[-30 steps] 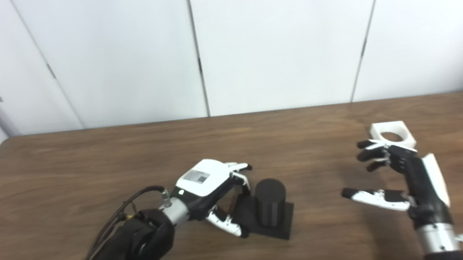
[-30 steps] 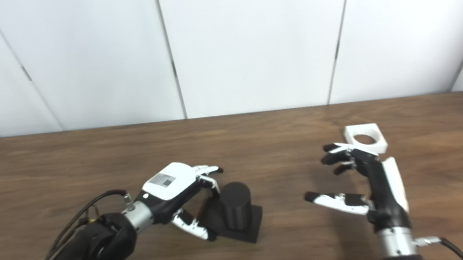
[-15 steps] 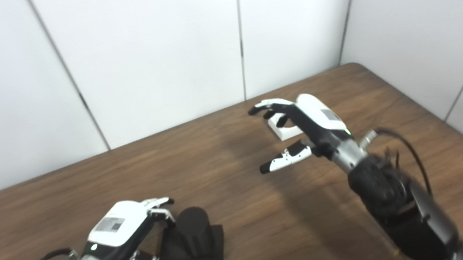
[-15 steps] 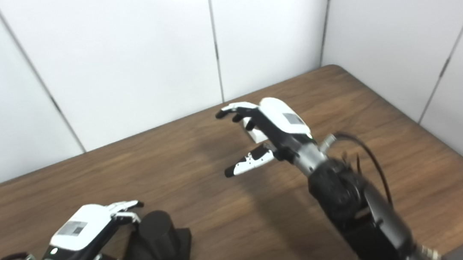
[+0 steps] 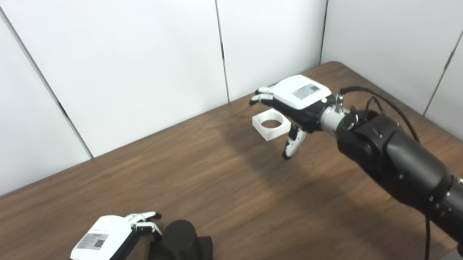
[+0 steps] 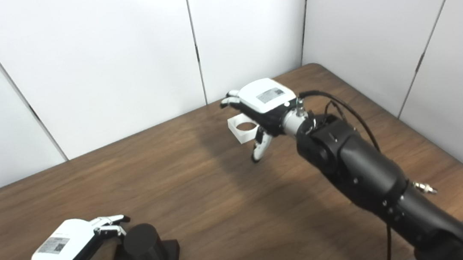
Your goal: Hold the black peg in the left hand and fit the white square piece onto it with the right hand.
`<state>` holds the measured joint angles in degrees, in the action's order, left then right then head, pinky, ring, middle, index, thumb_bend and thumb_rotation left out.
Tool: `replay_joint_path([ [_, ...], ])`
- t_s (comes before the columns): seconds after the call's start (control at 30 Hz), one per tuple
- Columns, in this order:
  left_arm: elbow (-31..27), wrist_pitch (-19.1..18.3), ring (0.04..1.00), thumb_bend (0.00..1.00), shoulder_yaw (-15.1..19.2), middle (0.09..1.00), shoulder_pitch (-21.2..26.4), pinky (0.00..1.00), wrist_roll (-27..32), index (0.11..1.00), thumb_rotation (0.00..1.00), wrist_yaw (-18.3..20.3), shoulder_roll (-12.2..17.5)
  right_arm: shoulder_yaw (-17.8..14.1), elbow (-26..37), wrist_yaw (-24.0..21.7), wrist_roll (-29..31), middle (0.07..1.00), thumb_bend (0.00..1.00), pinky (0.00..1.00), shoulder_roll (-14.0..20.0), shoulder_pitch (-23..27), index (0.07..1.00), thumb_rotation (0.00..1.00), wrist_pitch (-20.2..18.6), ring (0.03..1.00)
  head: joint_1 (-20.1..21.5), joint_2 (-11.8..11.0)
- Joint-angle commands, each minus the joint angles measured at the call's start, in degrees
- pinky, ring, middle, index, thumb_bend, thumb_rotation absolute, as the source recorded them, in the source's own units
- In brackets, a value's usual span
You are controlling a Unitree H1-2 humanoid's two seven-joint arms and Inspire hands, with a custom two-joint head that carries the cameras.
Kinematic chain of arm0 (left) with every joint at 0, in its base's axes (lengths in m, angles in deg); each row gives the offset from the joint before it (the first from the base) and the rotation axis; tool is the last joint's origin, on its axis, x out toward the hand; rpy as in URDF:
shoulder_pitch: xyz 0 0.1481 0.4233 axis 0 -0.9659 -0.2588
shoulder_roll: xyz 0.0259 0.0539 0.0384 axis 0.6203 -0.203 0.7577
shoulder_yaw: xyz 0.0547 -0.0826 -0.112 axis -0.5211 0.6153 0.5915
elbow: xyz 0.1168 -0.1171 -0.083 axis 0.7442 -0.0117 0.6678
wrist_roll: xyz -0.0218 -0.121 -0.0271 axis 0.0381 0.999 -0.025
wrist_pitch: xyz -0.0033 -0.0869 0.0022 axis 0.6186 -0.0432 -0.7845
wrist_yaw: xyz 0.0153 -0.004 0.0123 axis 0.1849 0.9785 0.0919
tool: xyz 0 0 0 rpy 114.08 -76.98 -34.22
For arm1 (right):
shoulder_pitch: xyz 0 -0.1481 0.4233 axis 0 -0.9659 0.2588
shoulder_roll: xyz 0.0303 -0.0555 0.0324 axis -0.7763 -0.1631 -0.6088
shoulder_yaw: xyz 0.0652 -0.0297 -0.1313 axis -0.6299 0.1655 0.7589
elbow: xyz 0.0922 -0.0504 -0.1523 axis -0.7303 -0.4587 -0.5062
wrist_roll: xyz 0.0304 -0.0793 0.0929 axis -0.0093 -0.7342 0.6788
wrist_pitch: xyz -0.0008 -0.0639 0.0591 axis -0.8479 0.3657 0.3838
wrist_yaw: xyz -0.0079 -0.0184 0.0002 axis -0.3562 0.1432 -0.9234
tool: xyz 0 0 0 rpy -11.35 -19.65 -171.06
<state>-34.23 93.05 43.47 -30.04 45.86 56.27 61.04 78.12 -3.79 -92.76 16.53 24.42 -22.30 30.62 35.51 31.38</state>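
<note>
White square piece with a round hole (image 5: 271, 125) is lying under your spread right hand (image 5: 297, 102) — you're reaching to grasp; left hand (image 5: 105, 246), fingers apart, is bracketing the black cylindrical peg (image 5: 181, 246).

Wooden table (image 5: 238, 198), white wall panels (image 5: 129, 54)

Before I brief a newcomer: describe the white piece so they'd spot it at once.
Look at the far right of the wooden table, under the right hand. The white piece is a small square block with a round hole, the only white item lying there.
</note>
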Motion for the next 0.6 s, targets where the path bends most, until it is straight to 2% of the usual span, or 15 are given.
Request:
replay_joint_path([
  [0.0, 2.3, 1.5, 0.847, 0.52, -1.8, 0.874, -2.9, 0.73, -2.3, 0.489, 0.06, 3.2, 2.1, -0.3, -0.5, 0.5, -1.7, 0.958, 0.9, 0.77, 1.8, 3.5, 0.878, 0.2, 1.0, 0.938, 0.0, 0.0],
  [0.17, 2.8, 2.1, 0.854, 0.52, -1.6, 0.887, -3.0, 0.73, -2.5, 0.49, 0.06, 2.7, 1.9, 0.3, -4.5, -0.2, -2.9, 0.964, 0.9, 0.81, 1.8, 5.7, 0.879, 0.19, 0.8, 0.945, -0.2, 0.0],
  [0.3, 3.3, 2.7, 0.852, 0.52, -1.1, 0.883, -3.2, 0.72, -2.0, 0.489, 0.06, 1.9, 1.8, 1.8, -10.4, 0.6, -3.7, 0.968, 0.89, 0.84, 1.9, 8.5, 0.881, 0.18, 1.7, 0.951, -0.4, 0.0],
  [0.57, 3.0, 2.8, 0.856, 0.52, -0.6, 0.882, -3.6, 0.74, -1.5, 0.489, 0.06, 2.7, 2.0, 4.3, -21.1, 3.0, -3.0, 0.937, 0.9, 0.81, 1.5, 13.5, 0.864, 0.2, 2.5, 0.921, -0.9, 0.3],
])
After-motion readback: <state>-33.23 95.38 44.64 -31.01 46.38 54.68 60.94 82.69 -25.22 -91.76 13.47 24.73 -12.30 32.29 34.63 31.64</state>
